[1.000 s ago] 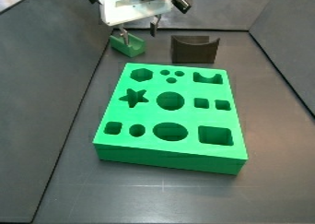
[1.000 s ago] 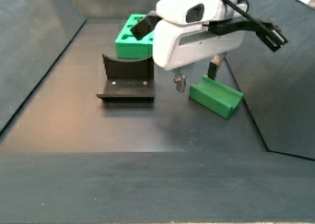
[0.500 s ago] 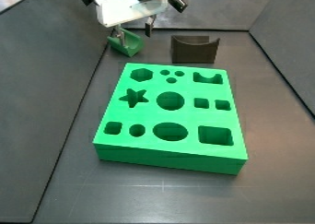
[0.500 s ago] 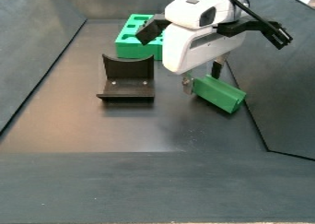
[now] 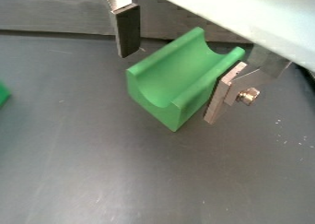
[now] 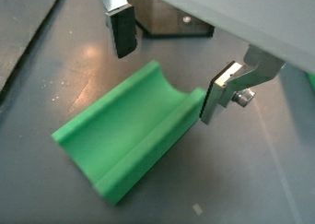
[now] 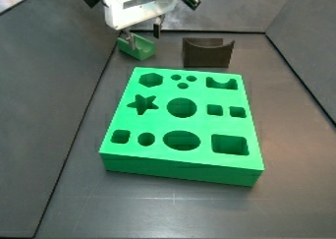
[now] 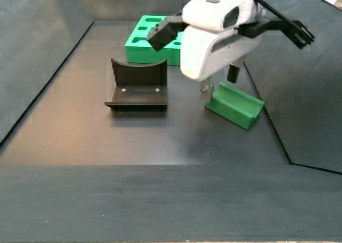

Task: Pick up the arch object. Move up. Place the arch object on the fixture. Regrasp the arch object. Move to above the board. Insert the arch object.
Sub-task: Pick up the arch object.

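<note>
The arch object (image 8: 234,105) lies on the table (image 8: 147,187) beside the fixture (image 8: 138,85), apart from it, notch facing up, its long axis running level along the table. The gripper (image 5: 176,66) hangs straight down over it, spread wide, one finger (image 5: 127,29) on either long side in both wrist views and the other plate (image 6: 223,92) against or almost against it. The board (image 7: 184,119) sits farther from the fixture.

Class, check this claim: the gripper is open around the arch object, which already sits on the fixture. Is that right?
Not quite. The gripper is open around the arch object, but the arch object lies on the floor, apart from the fixture, as the side view shows.
</note>
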Robot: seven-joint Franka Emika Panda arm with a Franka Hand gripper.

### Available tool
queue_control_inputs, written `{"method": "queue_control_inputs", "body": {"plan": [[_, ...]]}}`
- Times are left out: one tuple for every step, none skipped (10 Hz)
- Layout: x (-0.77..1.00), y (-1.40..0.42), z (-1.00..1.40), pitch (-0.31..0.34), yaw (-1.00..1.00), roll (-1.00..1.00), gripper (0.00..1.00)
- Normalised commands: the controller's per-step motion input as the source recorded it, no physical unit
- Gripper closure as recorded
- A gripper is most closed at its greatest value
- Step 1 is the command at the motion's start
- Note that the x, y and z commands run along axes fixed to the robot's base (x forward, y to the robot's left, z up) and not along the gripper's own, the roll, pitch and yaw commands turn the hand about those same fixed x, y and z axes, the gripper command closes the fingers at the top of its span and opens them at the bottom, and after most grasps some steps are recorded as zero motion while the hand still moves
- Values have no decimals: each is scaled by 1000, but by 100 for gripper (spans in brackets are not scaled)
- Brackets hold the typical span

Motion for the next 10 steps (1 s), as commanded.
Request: {"method": "queue_control_inputs", "body": {"plan": [[0, 0, -97, -10, 231, 0, 0], [-17, 0, -360, -84, 200, 0, 0], [0, 0, -366, -40, 191, 36, 0], [0, 0, -449, -47, 180, 61, 0], [37, 17, -360, 0, 9, 11, 0], [3, 114, -249, 0, -100, -9, 0], [3, 157, -289, 0, -306, -64, 0], [0, 106, -283, 0, -337, -86, 0], [0, 106, -317, 0, -306, -70, 0], [0, 103, -354, -26, -286, -71, 0]]}}
